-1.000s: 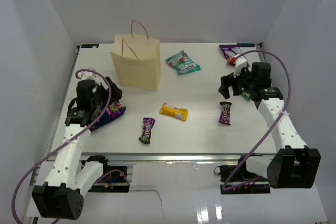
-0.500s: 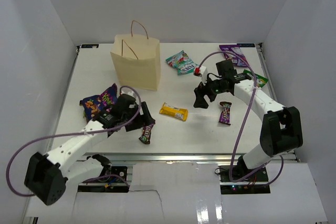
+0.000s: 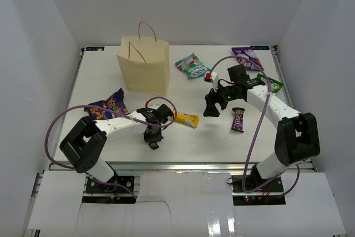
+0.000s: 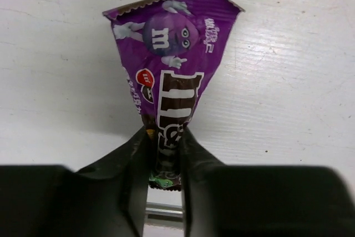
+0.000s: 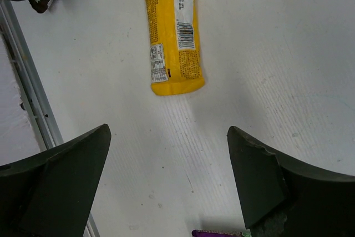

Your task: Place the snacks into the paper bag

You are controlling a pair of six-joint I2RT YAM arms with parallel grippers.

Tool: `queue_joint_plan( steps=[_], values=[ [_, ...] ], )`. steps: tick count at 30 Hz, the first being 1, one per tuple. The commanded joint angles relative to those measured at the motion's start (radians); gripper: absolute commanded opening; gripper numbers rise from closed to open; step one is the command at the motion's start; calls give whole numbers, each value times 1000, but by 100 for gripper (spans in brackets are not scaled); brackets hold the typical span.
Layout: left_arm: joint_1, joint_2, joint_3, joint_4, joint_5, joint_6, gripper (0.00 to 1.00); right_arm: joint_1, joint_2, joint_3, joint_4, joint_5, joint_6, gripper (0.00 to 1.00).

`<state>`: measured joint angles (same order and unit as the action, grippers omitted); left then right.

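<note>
Purple foil of an M&M's packet (image 4: 173, 54) is pinched between the two black fingers (image 4: 133, 162) of the left gripper (image 4: 165, 137). The jaws are closed on its lower end, and the rest of the packet spreads out wider over the white table (image 4: 288, 81) in front of them. In the top view this gripper is near the front edge of the table, a little left of the middle, with its arm stretched low across the surface.

The right gripper (image 5: 167, 132) hangs over the table with its jaws wide apart and holds nothing. Just ahead of it in its wrist view lies the yellow bar (image 5: 173, 31), flat, with the barcode side up. From above, this bar lies between the two grippers, and its left end is close to the left wrist.

A second dark purple candy bar (image 3: 237, 119) lies near the right gripper, on its right side. Farther back, the green-yellow packet (image 3: 270, 84) is beside the right arm, and the purple-white packet (image 3: 244, 55) is in the far right corner. The teal-green pouch (image 3: 193, 66) lies at the back, near the middle. To the left of it, the tan paper bag (image 3: 143, 66) stands upright with its two loop handles up. The dark blue-purple chip bag (image 3: 108, 108) lies in front of the paper bag, beside the left arm. All the packets that show are on the table, outside the bag.
</note>
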<state>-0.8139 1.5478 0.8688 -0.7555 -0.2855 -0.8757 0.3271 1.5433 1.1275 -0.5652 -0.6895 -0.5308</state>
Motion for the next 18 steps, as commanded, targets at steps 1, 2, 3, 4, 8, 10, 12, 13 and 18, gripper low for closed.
queue_joint_plan(
  steps=[1, 2, 3, 4, 8, 10, 12, 13, 18],
  values=[
    [-5, -17, 16, 36, -35, 40, 29, -5, -45, -6, -2, -30, -6, 92],
    [-8, -53, 19, 42, -31, 52, 24, -6, -48, -6, -2, -31, -8, 92],
    [-13, -80, 22, 45, -32, 60, 23, -7, -51, -5, -2, -33, -9, 92],
    [-16, -109, 36, 50, -30, 70, 22, -8, -52, -3, -4, -41, -12, 93],
    [-30, -288, 122, 129, 15, 199, 19, -23, -58, 21, -7, -61, -31, 93],
    [-30, -357, 189, 189, 19, 304, 19, -34, -54, 41, -7, -74, -40, 93],
    [-21, -348, 356, 200, -21, 371, 18, -40, -38, 55, -6, -74, -41, 93],
    [-8, -301, 425, 197, -44, 430, 18, -40, -34, 67, -5, -79, -41, 93],
    [232, -80, 859, 163, 29, 446, 13, -42, -9, 89, -1, -96, -15, 93]
  ],
)
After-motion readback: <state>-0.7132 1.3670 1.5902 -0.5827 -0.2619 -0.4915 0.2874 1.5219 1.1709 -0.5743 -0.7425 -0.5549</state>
